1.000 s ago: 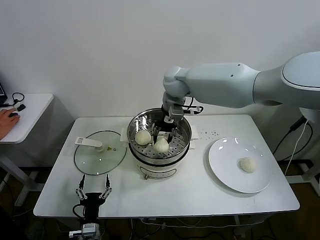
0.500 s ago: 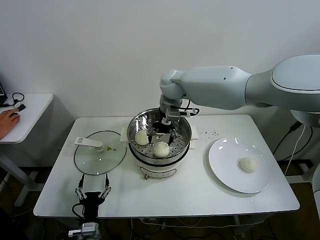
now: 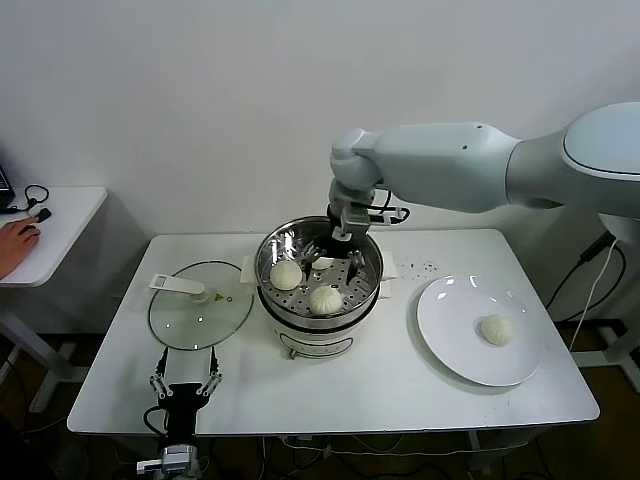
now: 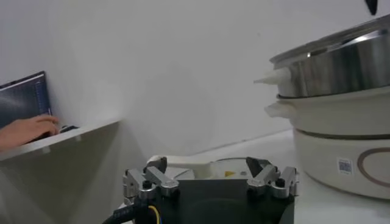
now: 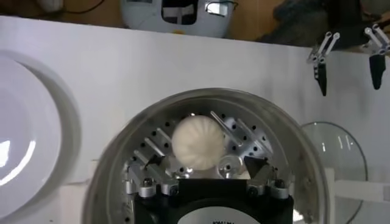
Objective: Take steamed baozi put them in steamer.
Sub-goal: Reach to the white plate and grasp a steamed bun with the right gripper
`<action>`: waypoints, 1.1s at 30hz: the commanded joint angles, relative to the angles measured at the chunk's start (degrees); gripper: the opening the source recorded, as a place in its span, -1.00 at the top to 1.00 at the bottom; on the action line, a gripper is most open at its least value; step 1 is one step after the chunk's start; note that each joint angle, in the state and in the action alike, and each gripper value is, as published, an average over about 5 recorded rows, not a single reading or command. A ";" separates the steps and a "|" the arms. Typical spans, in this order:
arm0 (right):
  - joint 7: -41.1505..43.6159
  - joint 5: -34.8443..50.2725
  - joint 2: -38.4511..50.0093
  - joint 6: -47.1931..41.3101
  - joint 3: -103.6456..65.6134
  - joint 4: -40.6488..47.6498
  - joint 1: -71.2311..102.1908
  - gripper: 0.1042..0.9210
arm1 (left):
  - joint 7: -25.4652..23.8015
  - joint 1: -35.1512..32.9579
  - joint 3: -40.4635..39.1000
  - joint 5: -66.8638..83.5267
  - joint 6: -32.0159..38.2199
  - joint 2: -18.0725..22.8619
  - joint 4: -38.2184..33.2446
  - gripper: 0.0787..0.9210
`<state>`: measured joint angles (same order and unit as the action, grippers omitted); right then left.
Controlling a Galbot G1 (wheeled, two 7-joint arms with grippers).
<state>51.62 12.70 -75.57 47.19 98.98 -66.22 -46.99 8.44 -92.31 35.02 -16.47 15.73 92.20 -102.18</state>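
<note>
Right end effector (image 3: 333, 257) hangs spread open over the steamer (image 3: 320, 318), apparently three baozi (image 3: 325, 299) inside.

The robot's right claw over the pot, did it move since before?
Yes. The right claw has opened, still at the same height above the steamer rim, leaving the baozi on the tray.

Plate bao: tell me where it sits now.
In the head view the last bao lies alone on the white plate, on the table's right side, right of the steamer.
</note>
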 commanded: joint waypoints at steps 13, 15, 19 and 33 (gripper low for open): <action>6.24 21.67 12.43 -29.40 23.25 -4.88 -14.03 -0.76 | 0.00 -0.02 -0.80 -0.16 -0.37 2.80 0.24 -0.77; 6.99 23.05 14.26 -34.05 25.82 -6.81 -15.59 -0.76 | 0.03 0.02 -0.90 -0.12 -0.42 2.80 0.26 -0.77; 7.65 24.71 17.67 -40.89 28.47 -9.04 -16.77 -0.76 | 0.09 0.06 -1.05 -0.08 -0.50 2.80 0.35 -0.77; 10.00 18.66 29.78 -48.15 20.97 -2.83 -4.43 -0.76 | 0.20 -0.25 -0.73 -0.15 -0.38 2.80 0.68 -0.77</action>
<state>60.06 34.04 -53.70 6.78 122.87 -72.53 -58.02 8.62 -92.51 34.25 -16.51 15.30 92.20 -101.64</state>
